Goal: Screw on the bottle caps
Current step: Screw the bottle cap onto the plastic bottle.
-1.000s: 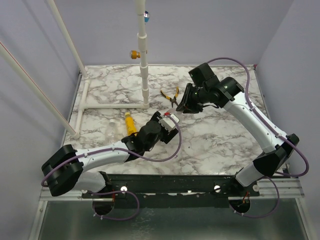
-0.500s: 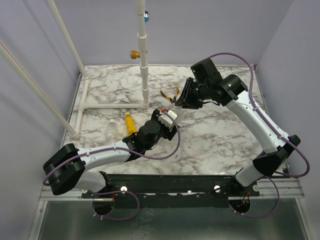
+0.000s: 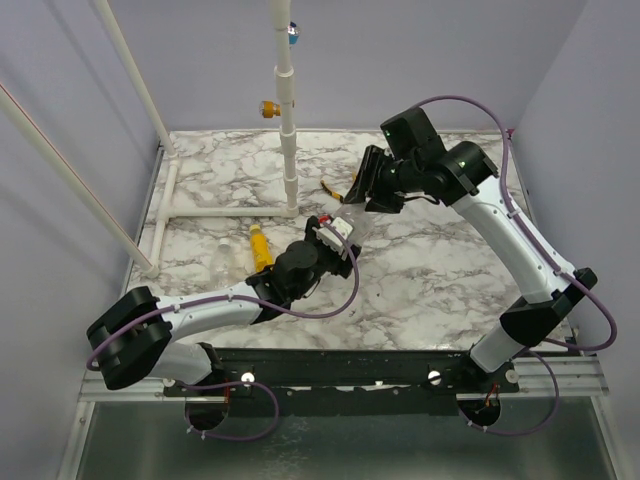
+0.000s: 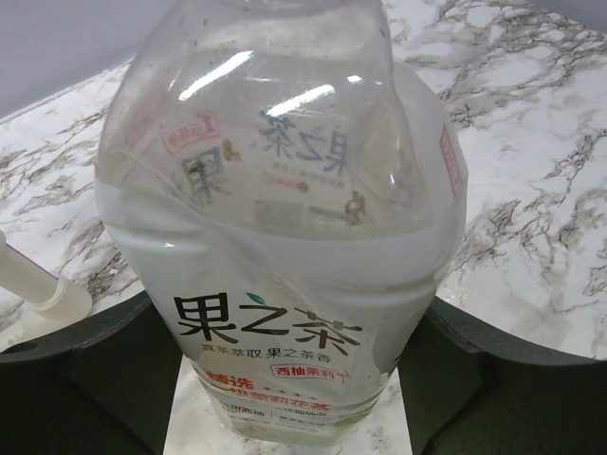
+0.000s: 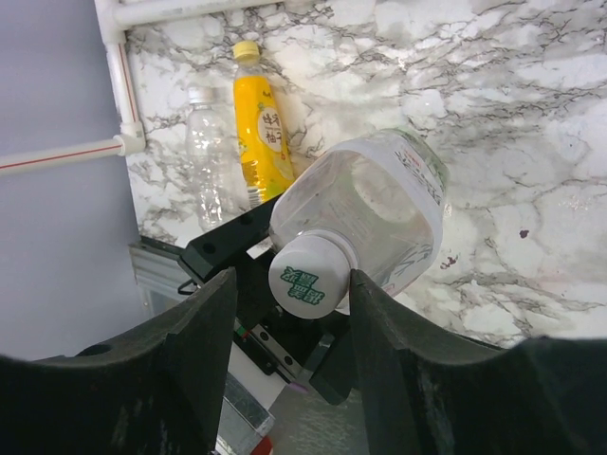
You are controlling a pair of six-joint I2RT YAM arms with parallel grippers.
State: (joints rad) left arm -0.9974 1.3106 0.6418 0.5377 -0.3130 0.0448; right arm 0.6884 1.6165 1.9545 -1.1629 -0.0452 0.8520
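On the clear bottle [image 4: 285,123], the white label [image 4: 275,313] carries three large black characters, 果之茶, with a small green leaf mark above the middle one. Under them runs a line of fine black characters that I cannot read with certainty. Below that I read red 精选 and a red-framed box that looks like 西柚茉莉. Through the clear wall the same 果之茶 shows reversed, from the label's far side. The white cap [image 5: 308,277] bears green print, too small for me to read. The yellow bottle [image 5: 261,123] has dark characters on its label, also illegible.
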